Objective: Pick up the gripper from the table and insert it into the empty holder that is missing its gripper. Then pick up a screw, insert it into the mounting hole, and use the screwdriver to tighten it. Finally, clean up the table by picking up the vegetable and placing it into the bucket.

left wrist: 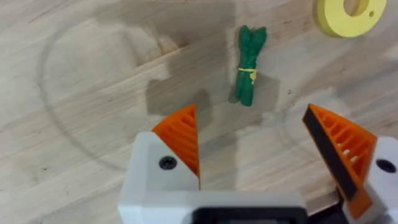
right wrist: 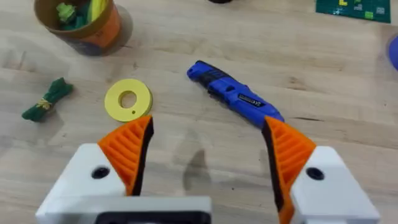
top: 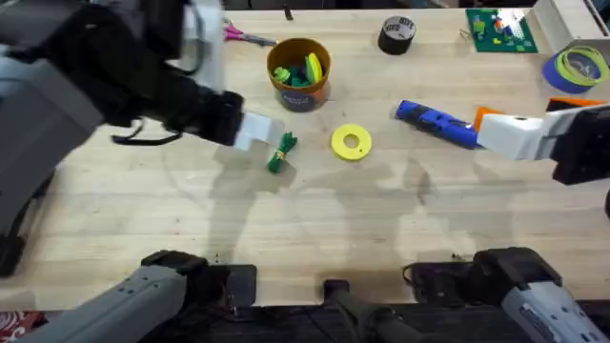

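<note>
Both tools are gaping wide; you are facing the vegetable [left wrist: 248, 65], likely light and soft, so pinch its banded middle.

The left arm [top: 86, 76] is seen big, dark and blurred under the overhead camera. The screwdriver [top: 437, 122] has its tip hidden behind the right end effector [top: 496, 129]. The things inside the bucket [top: 299, 72] can be told apart by colour.

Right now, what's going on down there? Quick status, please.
Left gripper open above the vegetable, not touching. Right gripper open near the screwdriver. Bucket upright, toys inside. Yellow ring beside the vegetable.
</note>
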Controlling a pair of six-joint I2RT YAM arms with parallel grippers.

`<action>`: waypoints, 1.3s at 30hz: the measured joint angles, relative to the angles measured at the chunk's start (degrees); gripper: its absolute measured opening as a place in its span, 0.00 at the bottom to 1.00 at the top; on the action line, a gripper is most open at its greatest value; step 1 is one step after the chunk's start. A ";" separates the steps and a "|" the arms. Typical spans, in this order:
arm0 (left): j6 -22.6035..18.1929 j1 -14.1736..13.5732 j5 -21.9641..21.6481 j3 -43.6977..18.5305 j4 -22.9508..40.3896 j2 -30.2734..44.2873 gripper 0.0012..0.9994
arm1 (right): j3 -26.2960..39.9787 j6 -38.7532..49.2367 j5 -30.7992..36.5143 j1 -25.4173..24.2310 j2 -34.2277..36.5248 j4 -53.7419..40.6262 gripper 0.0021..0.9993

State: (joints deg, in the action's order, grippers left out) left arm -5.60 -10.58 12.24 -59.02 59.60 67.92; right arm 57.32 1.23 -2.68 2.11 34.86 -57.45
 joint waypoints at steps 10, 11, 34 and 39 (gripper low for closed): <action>2.95 -13.10 -6.06 -0.23 -3.18 13.47 0.99 | 0.00 0.00 0.00 0.00 0.01 0.00 1.00; 3.05 -13.57 -6.13 -0.21 -3.97 15.14 0.99 | 0.00 0.00 0.00 0.00 0.01 0.00 1.00; 3.60 -14.04 -8.61 -0.65 -12.18 28.72 0.08 | 0.00 0.00 0.00 0.00 0.01 0.02 1.00; 3.49 -14.04 -8.71 -0.73 -12.30 28.78 0.01 | 0.00 0.00 0.00 0.00 0.01 0.00 1.00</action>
State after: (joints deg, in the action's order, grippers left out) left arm -2.11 -24.62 3.53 -59.75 47.31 96.71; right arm 57.32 1.23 -2.68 2.11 34.87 -57.45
